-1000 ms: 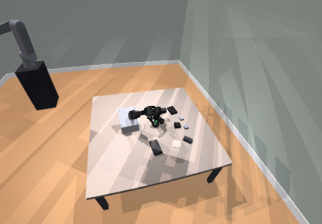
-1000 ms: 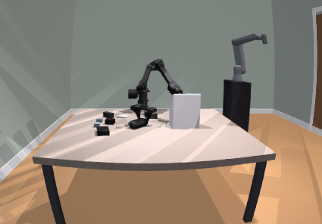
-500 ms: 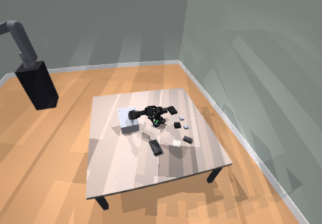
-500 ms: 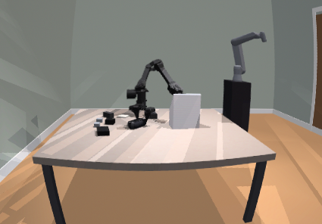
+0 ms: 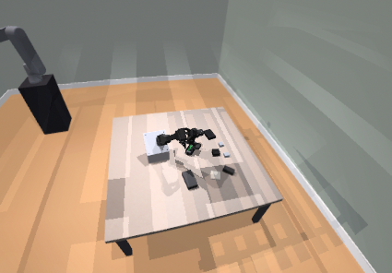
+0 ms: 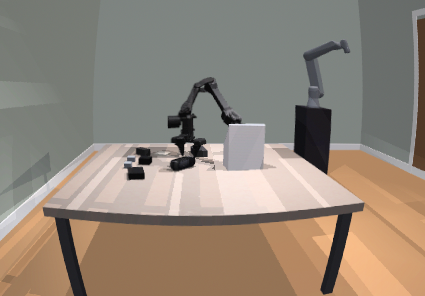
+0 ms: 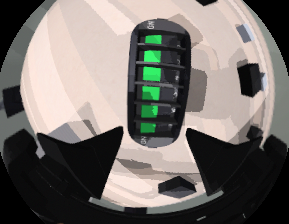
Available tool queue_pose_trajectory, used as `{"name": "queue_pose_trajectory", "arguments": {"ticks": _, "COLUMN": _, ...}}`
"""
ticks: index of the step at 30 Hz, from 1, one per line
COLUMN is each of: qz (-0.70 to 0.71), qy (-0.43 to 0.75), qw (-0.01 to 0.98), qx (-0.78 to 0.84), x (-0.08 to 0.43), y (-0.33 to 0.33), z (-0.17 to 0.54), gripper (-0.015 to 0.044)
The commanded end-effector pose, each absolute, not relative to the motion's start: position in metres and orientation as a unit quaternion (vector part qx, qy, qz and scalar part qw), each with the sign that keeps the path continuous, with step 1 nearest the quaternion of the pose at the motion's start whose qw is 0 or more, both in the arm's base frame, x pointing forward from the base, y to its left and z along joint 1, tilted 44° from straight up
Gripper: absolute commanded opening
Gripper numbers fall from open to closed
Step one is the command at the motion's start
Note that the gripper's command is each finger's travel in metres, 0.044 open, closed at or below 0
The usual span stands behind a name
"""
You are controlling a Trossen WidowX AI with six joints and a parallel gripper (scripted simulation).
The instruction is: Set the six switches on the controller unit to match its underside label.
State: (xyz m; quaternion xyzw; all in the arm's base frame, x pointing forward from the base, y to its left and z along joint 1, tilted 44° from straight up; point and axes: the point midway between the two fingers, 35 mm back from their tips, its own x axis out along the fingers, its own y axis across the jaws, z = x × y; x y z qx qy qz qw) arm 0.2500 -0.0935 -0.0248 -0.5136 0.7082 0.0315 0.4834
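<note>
In my wrist view, the dark grey controller unit [image 5: 190, 148] [image 6: 182, 163] [image 7: 131, 82] stands upper centre, rounded at its ends, six green patches down its left side, darker rocker halves right. My claw [image 5: 190, 144] [image 6: 188, 153] [image 7: 155, 131] is spread.

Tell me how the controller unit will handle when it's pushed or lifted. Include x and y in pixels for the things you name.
The controller unit [image 5: 190, 148] [image 6: 182, 163] [image 7: 159, 82] looks hard-cased, so it probably won't flex. Its elongated shape may make it swivel if pushed near one end. The exposed rockers could flip if pressed.

Black jointed arm, black hand [image 7: 155, 131] with pointed, angular fingers
</note>
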Motion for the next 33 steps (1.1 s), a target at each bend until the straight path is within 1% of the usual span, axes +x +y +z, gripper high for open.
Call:
{"name": "queue_pose_trajectory", "arguments": {"ticks": 1, "qz": 0.023, "qy": 0.696, "qw": 0.498, "qx": -0.517, "x": 0.255, "y": -0.072, "z": 0.001, "gripper": 0.044}}
{"name": "queue_pose_trajectory", "arguments": {"ticks": 11, "qz": 0.023, "qy": 0.696, "qw": 0.498, "qx": -0.517, "x": 0.255, "y": -0.072, "z": 0.001, "gripper": 0.044}}
{"name": "queue_pose_trajectory", "arguments": {"ticks": 13, "qz": 0.024, "qy": 0.696, "qw": 0.499, "qx": -0.515, "x": 0.255, "y": -0.067, "z": -0.007, "gripper": 0.0387}}
{"name": "queue_pose_trajectory", "arguments": {"ticks": 19, "qz": 0.023, "qy": 0.696, "qw": 0.501, "qx": -0.515, "x": 0.248, "y": -0.037, "z": -0.064, "gripper": 0.023}}
{"name": "queue_pose_trajectory", "arguments": {"ticks": 28, "qz": 0.022, "qy": 0.696, "qw": 0.5, "qx": -0.515, "x": 0.248, "y": -0.036, "z": -0.066, "gripper": 0.0}}
{"name": "queue_pose_trajectory", "arguments": {"ticks": 33, "qz": 0.022, "qy": 0.696, "qw": 0.5, "qx": -0.515, "x": 0.248, "y": -0.036, "z": -0.066, "gripper": 0.0}}
